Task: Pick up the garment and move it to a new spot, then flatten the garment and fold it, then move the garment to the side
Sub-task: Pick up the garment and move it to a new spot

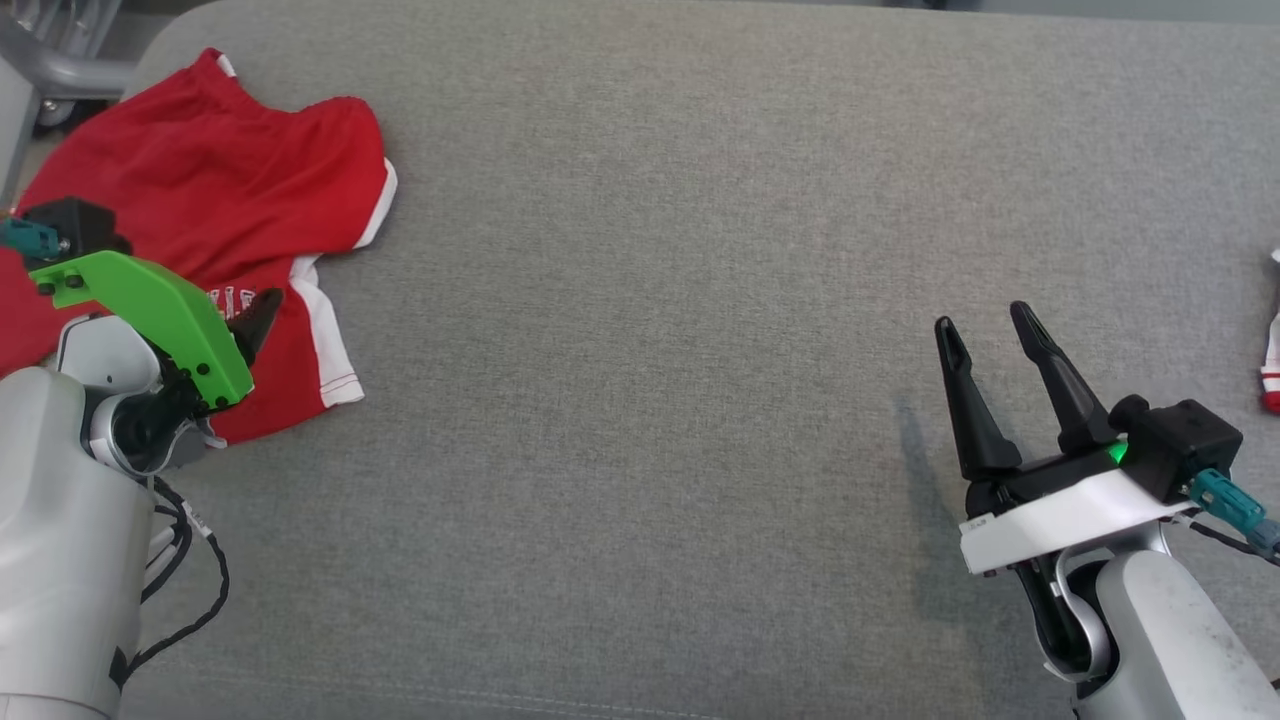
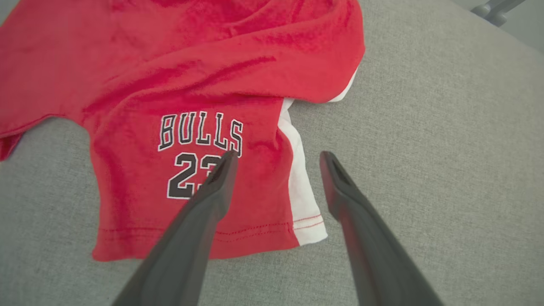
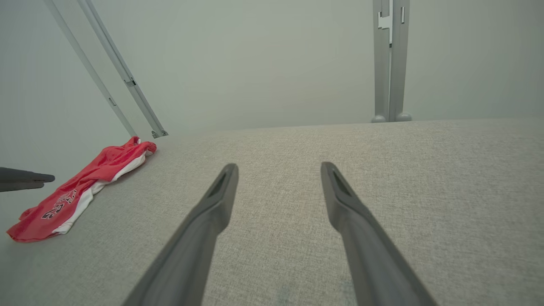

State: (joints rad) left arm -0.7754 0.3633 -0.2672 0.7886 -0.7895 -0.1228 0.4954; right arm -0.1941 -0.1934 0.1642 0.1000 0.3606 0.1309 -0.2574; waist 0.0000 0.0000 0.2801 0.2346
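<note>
The left claw stands wide open and holds nothing. It is poised over the lower corner of the red garment, one finger above the printed number and the other above bare bench, just past the white side stripe. The tips hover just clear of the cloth. The garment lies crumpled at the bench's far left corner, its upper part bunched in loose folds and the hem flat. The right claw is also open and empty, well apart over bare bench on the right side, near a bit of red-and-white cloth at the edge. If the left claw comes straight down and closes, it would likely pinch only the thin stripe edge, or one layer, and the cloth could slip out as it lifts. A pull by one corner could drag the bunched part and tangle it further. A sideways drag could send the garment off the near bench edge.
</note>
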